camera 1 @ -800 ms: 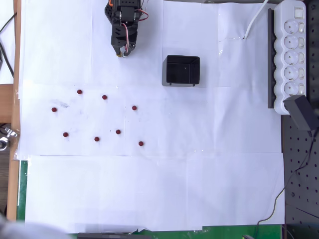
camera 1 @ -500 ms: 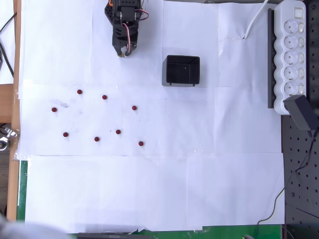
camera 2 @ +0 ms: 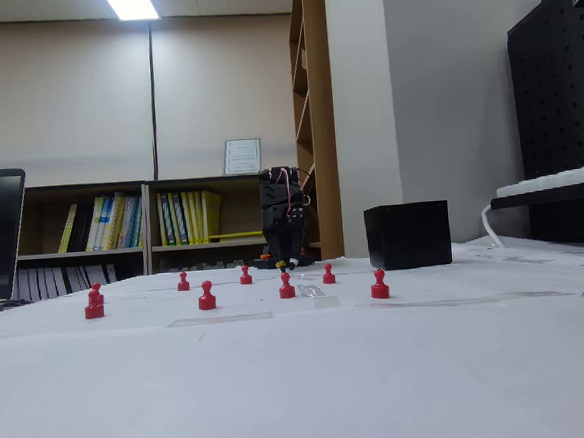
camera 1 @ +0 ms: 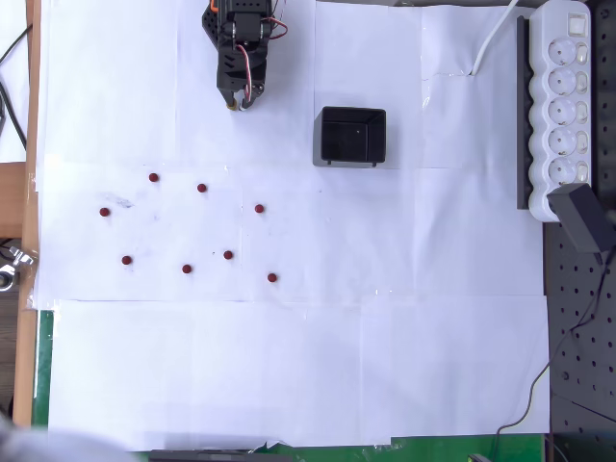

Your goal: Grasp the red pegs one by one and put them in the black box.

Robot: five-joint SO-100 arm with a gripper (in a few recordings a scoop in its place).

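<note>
A: Where is the tool [camera 1: 234, 100]?

B: In the overhead view it hangs near the top edge, pointing down the picture, its tip over the white paper [camera 1: 289, 366] that covers the surface. In the fixed view the tool [camera 2: 284, 263] stands at the back, tip just above the surface.

A: How are its fingers set?

B: They look drawn close together with nothing between them, though the tip is small and dark, so I cannot tell for sure.

A: And the black box [camera 1: 351, 136]?

B: In the overhead view it sits to the right of the tool and slightly lower, near but apart, open top up, inside dark. In the fixed view the black box [camera 2: 407, 235] is also right of the tool.

A: The red pegs?

B: All eight lie below the tool in the overhead view, well apart from it and from the box. The nearest peg [camera 1: 201, 188] is down and a little left of the tip, with another [camera 1: 154, 177] farther left and one [camera 1: 259, 208] down and slightly right. Farther out are one [camera 1: 104, 212] far left, then a lower row: [camera 1: 126, 260], [camera 1: 187, 269], [camera 1: 228, 255], and the farthest [camera 1: 272, 277]. None touch each other.

A: In the fixed view?

B: They stand upright in front of the tool, for instance one peg [camera 2: 287, 286] straight before it and one [camera 2: 379, 284] toward the box.

A: Anything beyond?

B: A white power strip [camera 1: 563, 101] lies at the far right, past the box.
</note>
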